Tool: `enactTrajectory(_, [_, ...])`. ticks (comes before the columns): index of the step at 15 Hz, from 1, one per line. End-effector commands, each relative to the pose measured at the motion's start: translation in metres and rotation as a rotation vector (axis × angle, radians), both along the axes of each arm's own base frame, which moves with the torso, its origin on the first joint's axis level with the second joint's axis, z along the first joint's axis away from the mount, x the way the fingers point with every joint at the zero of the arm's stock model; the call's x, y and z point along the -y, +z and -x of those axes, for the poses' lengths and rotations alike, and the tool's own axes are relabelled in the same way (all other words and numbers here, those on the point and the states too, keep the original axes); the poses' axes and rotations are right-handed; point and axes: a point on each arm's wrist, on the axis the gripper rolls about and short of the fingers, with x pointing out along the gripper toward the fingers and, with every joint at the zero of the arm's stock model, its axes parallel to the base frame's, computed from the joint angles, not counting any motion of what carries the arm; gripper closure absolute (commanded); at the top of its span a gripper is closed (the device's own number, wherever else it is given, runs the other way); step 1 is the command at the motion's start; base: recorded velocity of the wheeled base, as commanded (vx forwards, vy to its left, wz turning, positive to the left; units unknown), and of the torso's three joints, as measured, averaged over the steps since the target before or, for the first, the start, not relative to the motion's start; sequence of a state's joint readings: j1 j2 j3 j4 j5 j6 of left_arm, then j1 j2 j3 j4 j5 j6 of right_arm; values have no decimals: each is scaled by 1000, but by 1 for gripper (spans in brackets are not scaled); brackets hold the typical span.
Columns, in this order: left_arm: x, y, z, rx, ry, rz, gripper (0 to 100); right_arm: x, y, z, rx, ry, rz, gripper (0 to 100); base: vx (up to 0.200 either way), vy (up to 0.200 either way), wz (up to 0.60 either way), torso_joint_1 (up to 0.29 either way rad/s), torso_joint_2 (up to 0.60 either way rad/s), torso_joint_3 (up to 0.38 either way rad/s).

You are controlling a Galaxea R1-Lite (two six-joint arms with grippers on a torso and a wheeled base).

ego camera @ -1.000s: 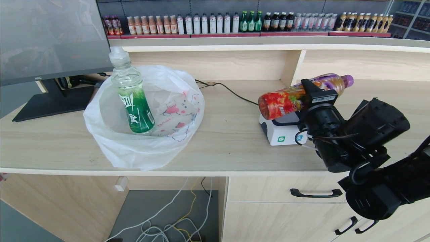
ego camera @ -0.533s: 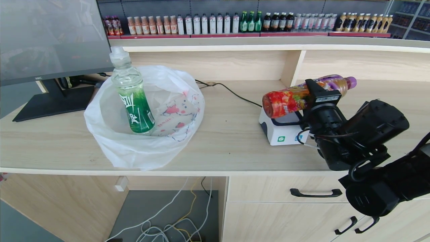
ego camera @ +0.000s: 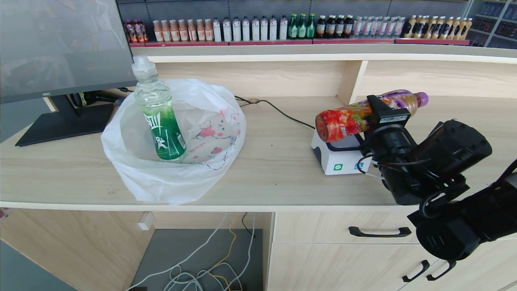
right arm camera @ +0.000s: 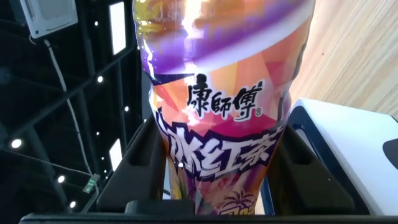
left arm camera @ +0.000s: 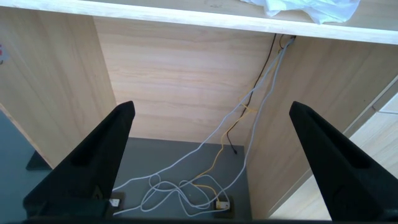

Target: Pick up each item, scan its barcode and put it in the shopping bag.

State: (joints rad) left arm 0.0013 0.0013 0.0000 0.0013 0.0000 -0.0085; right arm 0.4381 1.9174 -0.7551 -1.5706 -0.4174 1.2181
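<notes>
My right gripper (ego camera: 373,113) is shut on a juice bottle (ego camera: 355,114) with a red, orange and purple label and a purple cap. The bottle lies sideways in the air just above the white barcode scanner (ego camera: 337,157) on the counter. The right wrist view has the bottle's label (right arm camera: 221,112) pressed between the black fingers (right arm camera: 140,162), and the scanner's white body (right arm camera: 348,149) beside it. A white shopping bag (ego camera: 173,141) sits open on the counter's left half with a clear green-labelled bottle (ego camera: 157,117) standing in it. My left gripper (left arm camera: 211,162) is open in front of the counter, facing the floor cables under it.
A monitor (ego camera: 60,44) on a black stand occupies the counter's far left. A black cable (ego camera: 278,111) runs from the back wall to the scanner. A wooden divider (ego camera: 351,79) rises behind the scanner. Drawers with black handles (ego camera: 379,232) are under the counter on the right.
The right gripper carried the juice bottle a little to the right and slightly down over the scanner one second ago, then held still. The bag and green bottle have not moved.
</notes>
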Motion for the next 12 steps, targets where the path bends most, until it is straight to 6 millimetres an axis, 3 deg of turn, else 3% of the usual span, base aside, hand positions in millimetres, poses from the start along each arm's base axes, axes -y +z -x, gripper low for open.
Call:
enactTrajectory(1, [0,0,0,-1,0,1,0,-1,-1,-1,-1,3,0,100,0,0,0,0,0,0])
enactTrajectory(8, [0,0,0,-1,0,1,0,-2,5,1,22,5,45,100,0,0,0,0,0,0])
enactTrajectory(12, [0,0,0,-1,0,1,0,-1,26,7,96,11,111,100,0,0,0,0,0,0])
